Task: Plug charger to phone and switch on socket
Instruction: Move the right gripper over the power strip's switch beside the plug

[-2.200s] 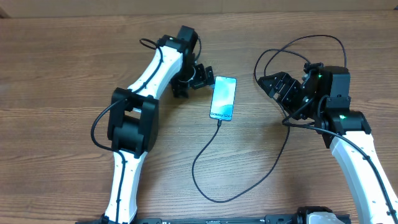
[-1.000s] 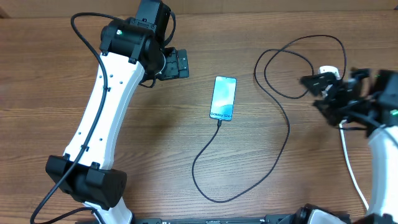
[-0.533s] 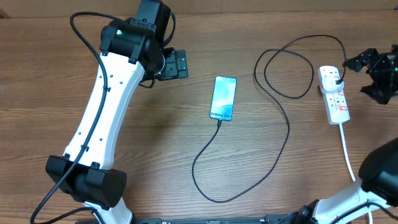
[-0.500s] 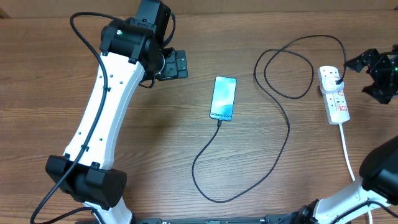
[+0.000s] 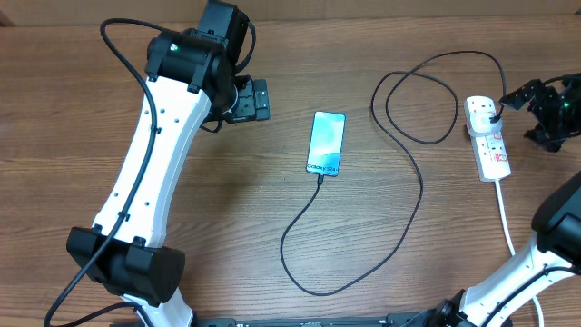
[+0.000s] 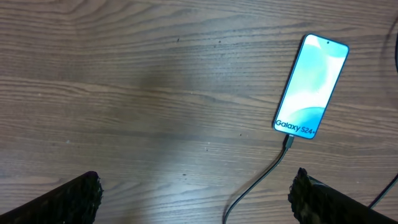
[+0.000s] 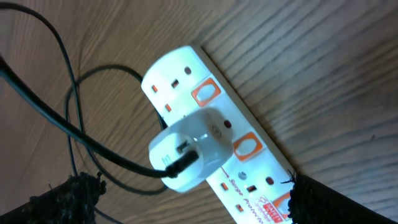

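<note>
R gripper [image 5: 536,114]: jaws spread wide, nothing btwn them. It hangs at the table's R edge, just beside the far end of the socket [image 5: 487,136], and looks clear of it from overhead. In the wrist view only the two dark fingertips [image 7: 68,198] show, at the lower corners, w/ the strip lying aslant under the cam. The R-hand tip is clear of the strip's near end.

Socket: white strip flat on the wood table [image 5: 91,91], w/ orange-red switches [image 7: 206,92] by each outlet (on or off, can't tell). A white adapter [image 7: 189,147] sits in the 2nd outlet, w/ the black charger [image 5: 422,195] cable running out of it. The strip's own white cord [image 5: 508,227] trails toward the near edge.

Charger cable: makes a big loop L of the strip, drops down the table's middle, curls round near the front edge, then climbs to the phone [image 5: 327,143]. Its tip [image 6: 288,142] is seated in the phone's "Galaxy" end.

Phone: flat, screen up and lit pale blue, about mid-table.

L gripper [image 5: 249,100]: also spread wide and empty, well apart from the phone on its L side, held above bare wood.
</note>
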Available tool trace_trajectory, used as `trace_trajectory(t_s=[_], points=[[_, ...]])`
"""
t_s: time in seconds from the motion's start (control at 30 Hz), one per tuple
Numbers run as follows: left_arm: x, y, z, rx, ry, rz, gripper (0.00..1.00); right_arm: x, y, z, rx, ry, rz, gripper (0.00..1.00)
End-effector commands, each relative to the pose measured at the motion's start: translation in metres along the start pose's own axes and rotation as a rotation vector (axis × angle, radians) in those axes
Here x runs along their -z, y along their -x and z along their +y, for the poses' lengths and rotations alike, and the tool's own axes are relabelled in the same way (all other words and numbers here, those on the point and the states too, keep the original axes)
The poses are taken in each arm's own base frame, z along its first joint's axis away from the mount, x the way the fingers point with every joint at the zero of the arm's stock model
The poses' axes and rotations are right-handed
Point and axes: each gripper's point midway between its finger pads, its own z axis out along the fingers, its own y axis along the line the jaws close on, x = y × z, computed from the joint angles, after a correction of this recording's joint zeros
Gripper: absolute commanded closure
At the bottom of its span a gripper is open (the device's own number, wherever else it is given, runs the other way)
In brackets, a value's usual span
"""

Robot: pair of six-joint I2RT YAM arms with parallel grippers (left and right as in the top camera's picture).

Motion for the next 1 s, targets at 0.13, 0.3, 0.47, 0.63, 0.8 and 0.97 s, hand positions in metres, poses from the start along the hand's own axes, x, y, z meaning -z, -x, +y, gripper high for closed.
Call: trace_trajectory(t_s=[0.13, 0.3, 0.47, 0.63, 0.8, 0.97], points=[[0.010, 0.002, 0.004, -0.006, 0.006, -0.034, 0.00, -0.005, 0.006, 0.003, 0.019, 0.018, -0.003, 0.00], [0.010, 0.002, 0.004, 0.000, 0.007, -0.034, 0.00, -0.020, -0.002, 0.013, 0.060, 0.075, 0.041, 0.00], [0.010, 0.002, 0.004, 0.001, 0.006, -0.034, 0.00, -0.029, -0.008, 0.022, 0.088, 0.085, 0.063, 0.00], [0.010, 0.003, 0.004, 0.001, 0.003, -0.040, 0.00, -0.037, -0.012, 0.024, 0.103, 0.062, 0.072, 0.00], [0.010, 0.004, 0.003, 0.001, 0.002, -0.043, 0.00, -0.047, -0.018, 0.021, 0.100, 0.059, 0.092, 0.00], [0.010, 0.004, 0.003, 0.002, 0.002, -0.043, 0.00, -0.055, -0.020, 0.015, 0.089, 0.049, 0.111, 0.00]])
